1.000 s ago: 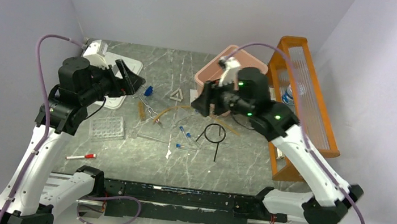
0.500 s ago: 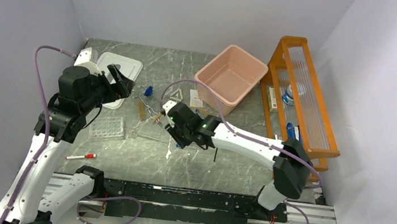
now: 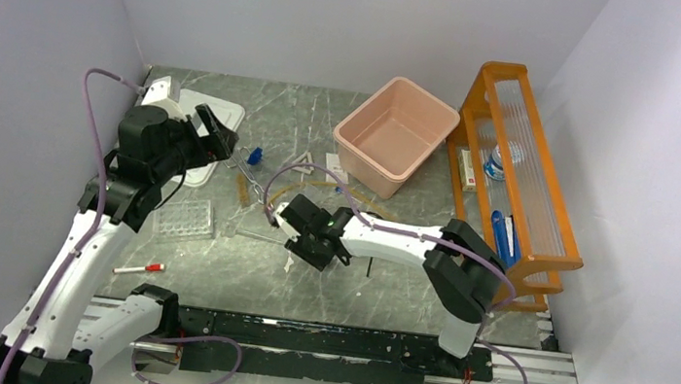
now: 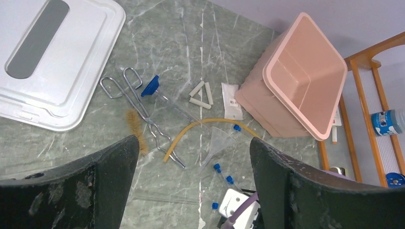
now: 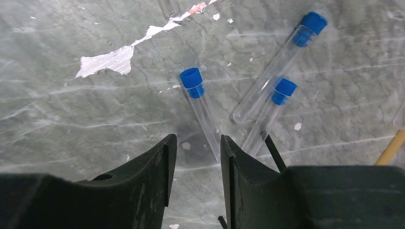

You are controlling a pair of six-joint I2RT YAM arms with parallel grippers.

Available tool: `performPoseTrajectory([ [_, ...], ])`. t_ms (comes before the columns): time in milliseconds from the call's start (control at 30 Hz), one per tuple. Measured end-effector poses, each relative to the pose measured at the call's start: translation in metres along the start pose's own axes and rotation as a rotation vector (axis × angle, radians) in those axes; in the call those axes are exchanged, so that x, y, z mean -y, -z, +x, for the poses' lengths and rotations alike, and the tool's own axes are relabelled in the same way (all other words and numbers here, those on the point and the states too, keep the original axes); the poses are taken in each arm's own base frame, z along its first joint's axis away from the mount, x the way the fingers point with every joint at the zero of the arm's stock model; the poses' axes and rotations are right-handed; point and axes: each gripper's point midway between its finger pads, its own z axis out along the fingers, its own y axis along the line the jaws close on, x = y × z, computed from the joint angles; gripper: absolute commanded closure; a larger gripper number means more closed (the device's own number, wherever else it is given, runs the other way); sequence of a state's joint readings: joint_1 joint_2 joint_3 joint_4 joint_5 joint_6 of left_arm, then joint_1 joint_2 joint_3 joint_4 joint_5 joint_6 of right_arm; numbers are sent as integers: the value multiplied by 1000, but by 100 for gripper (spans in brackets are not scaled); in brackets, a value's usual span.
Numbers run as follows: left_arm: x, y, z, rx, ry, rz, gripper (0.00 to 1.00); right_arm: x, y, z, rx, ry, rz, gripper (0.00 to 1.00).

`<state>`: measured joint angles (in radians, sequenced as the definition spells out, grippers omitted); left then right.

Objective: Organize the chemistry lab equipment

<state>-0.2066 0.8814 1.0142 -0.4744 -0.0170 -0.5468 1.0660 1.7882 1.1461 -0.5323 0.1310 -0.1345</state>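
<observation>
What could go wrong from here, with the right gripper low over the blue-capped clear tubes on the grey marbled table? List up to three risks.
1. The nearest blue-capped clear tube lies slanted, its tail by one finger of the right gripper; closing may nudge it aside rather than grip it.
2. Close beside it lie two more tubes; a bump could set them rolling.
3. A thin black wire lies next to that finger and might snag.
</observation>
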Motion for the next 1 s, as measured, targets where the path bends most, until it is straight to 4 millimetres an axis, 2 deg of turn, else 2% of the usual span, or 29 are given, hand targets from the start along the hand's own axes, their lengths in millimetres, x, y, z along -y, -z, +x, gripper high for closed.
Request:
performPoseTrajectory([
  [100,-1,-10,4,-19,0,-8,11,-1,-11,6,-32,16,1,57],
  [200,-3,-15,7,-33,-1,-16,11,1,-12,2,-22,24,11,59],
  [433,-1,-16,3,-17,1,-6,12,-1,-13,2,-20,33,-7,74],
  [667,1,-15,3,-18,32,-7,10,-4,-15,2,-15,21,-37,69],
  [767,0,-14,6,-28,54,-14,7,-3,-16,2,-14,12,-42,79],
  [867,-5,-14,17,-64,90,-34,5,-3,-17,-1,4,3,-45,88],
  [1000,-10,-14,45,-155,141,-43,6,-2,-20,-10,50,-12,-37,92],
])
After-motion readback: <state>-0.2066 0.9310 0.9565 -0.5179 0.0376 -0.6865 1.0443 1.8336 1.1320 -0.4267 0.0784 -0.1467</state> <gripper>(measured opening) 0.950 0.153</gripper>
